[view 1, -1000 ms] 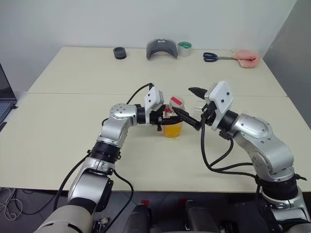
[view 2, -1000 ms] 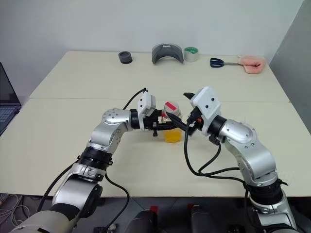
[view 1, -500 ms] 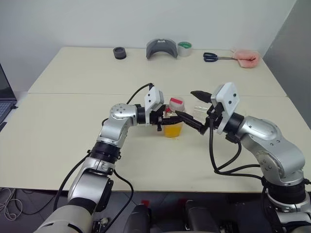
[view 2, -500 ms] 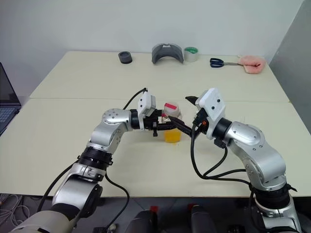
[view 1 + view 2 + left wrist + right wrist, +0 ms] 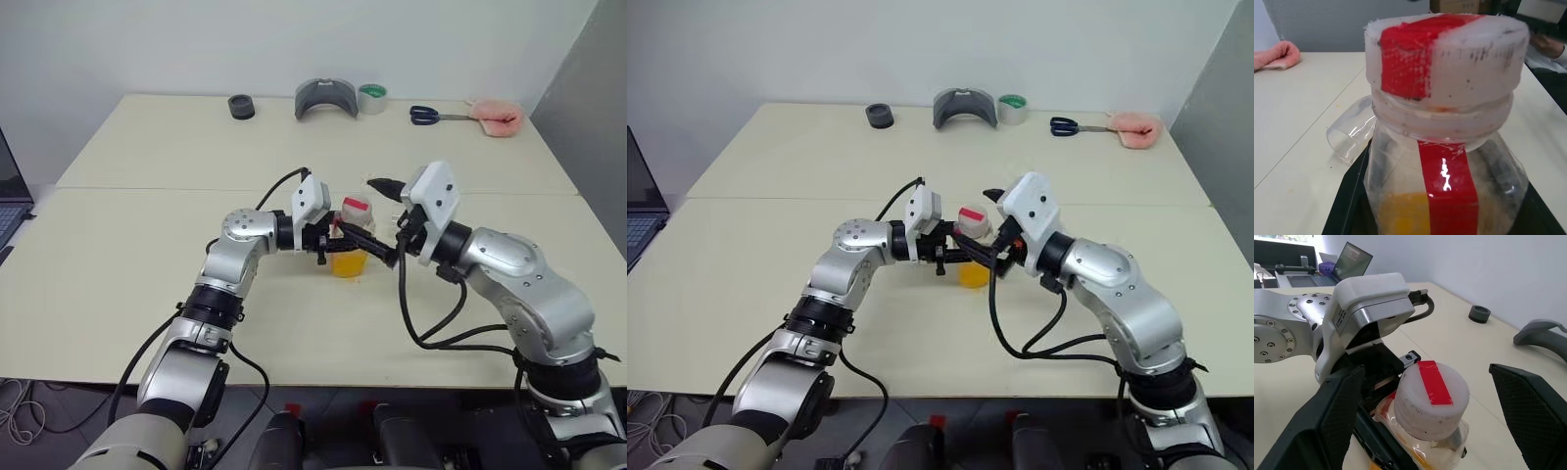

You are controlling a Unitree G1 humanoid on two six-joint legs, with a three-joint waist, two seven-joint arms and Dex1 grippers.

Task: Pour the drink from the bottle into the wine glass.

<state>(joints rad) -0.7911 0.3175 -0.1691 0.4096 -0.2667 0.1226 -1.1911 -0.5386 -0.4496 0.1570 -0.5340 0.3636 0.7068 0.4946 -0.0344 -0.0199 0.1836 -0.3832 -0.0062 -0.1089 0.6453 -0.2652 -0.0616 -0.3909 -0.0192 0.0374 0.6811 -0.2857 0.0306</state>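
1. My left gripper [image 5: 338,241] is clamped on the bottle [image 5: 350,240], holding it upright near the middle of the counter [image 5: 147,245], well in from the near edge.
2. The bottle's white cap [image 5: 1431,396] with its red stripe is on, and a red stripe [image 5: 1447,188] runs down its clear side.
3. The drink [image 5: 348,264], orange-yellow, fills the lower part of the bottle.
4. My right gripper [image 5: 1431,396] has its fingers [image 5: 1528,413] spread wide apart, one on either side of the cap, neither one touching it.
5. In the left wrist view the wine glass [image 5: 1351,129] lies on its side on the counter just behind the bottle, its open rim toward that camera. In the head views my right gripper stands in front of it.
6. Along the far edge of the counter, well apart from the bottle, sit a black round thing [image 5: 241,106], a grey curved piece [image 5: 326,97], a roll of tape [image 5: 371,97], blue-handled scissors [image 5: 431,116] and a pink cloth [image 5: 496,117].
7. A laptop [image 5: 10,196] stands off the left edge of the counter.
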